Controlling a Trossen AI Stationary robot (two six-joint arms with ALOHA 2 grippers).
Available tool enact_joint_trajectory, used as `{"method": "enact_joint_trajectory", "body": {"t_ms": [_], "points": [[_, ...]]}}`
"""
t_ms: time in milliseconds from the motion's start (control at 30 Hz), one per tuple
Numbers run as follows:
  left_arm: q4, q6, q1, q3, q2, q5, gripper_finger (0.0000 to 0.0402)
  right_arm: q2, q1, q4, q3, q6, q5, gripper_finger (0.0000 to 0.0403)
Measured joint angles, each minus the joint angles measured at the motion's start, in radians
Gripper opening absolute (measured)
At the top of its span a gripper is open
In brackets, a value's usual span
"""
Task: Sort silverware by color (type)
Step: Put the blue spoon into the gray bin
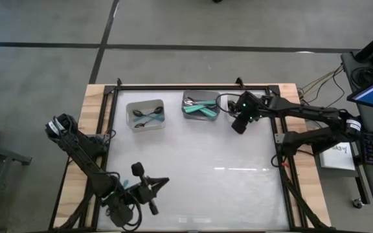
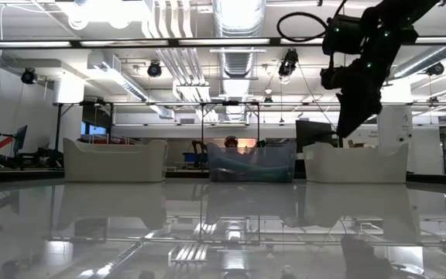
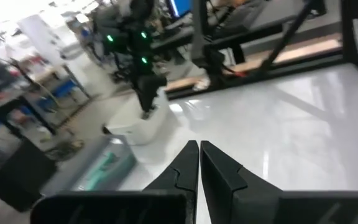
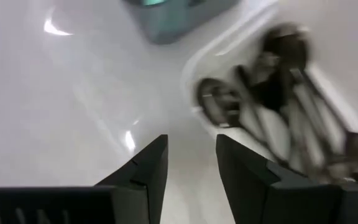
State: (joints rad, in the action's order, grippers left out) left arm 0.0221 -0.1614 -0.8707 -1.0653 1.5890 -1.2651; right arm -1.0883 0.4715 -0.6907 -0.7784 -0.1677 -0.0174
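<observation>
At the upper right of the high view, your right gripper (image 1: pixel 239 124) hovers, fingers apart and empty, over a bin of spoons (image 4: pixel 278 112). Your left gripper (image 1: pixel 159 184), lower left, is closed, empty.

White glossy desk (image 1: pixel 193 188) is lying open across its middle and near side. Three small rectangular bins are crowding the far edge: the white bin of black spoons (image 1: pixel 146 114), the bin of teal-handled spoons (image 1: pixel 201 105), and a third bin sitting under the right end effector (image 1: pixel 239 125). Left end effector (image 1: pixel 155 186) is occupying the near-left corner.
</observation>
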Motion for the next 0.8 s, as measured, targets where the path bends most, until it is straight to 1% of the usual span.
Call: {"method": "enact_joint_trajectory", "body": {"t_ms": [67,133,200,267,333,467,533,633,700,800], "points": [[0.035,-0.056,0.000,0.000,0.000,0.028,0.0000,0.002,-0.025,0.000,0.000,-0.003,0.023,0.0124],[0.087,-0.139,0.004,0.000,0.000,0.030,0.0000,0.002,-0.057,0.000,0.000,0.000,0.025,0.0122],[0.159,-0.252,0.013,0.000,0.000,0.035,0.0000,0.001,-0.091,0.001,0.000,0.007,0.025,0.0121],[0.247,-0.384,0.023,0.000,0.000,0.077,0.0000,0.001,-0.123,0.001,0.000,0.008,0.025,0.0121],[0.346,-0.534,0.036,0.000,0.000,0.179,0.0000,0.001,-0.153,0.002,0.000,0.008,0.025,0.0121],[0.521,-0.827,0.067,0.000,0.000,0.449,0.0000,0.001,-0.203,0.031,0.000,0.009,0.025,0.0121],[0.578,-0.953,0.072,0.000,0.000,0.574,0.0000,-0.002,-0.223,0.056,0.000,0.012,0.018,0.0121],[0.620,-1.099,0.062,0.000,0.000,0.751,0.0000,-0.010,-0.240,0.105,0.000,0.029,0.017,0.0121],[0.634,-1.175,0.039,0.000,0.002,0.841,0.0000,-0.020,-0.250,0.137,0.000,0.038,0.017,0.0121],[0.641,-1.271,-0.005,0.000,0.002,0.914,0.0003,-0.033,-0.252,0.163,0.000,0.041,0.017,0.0121]]}}
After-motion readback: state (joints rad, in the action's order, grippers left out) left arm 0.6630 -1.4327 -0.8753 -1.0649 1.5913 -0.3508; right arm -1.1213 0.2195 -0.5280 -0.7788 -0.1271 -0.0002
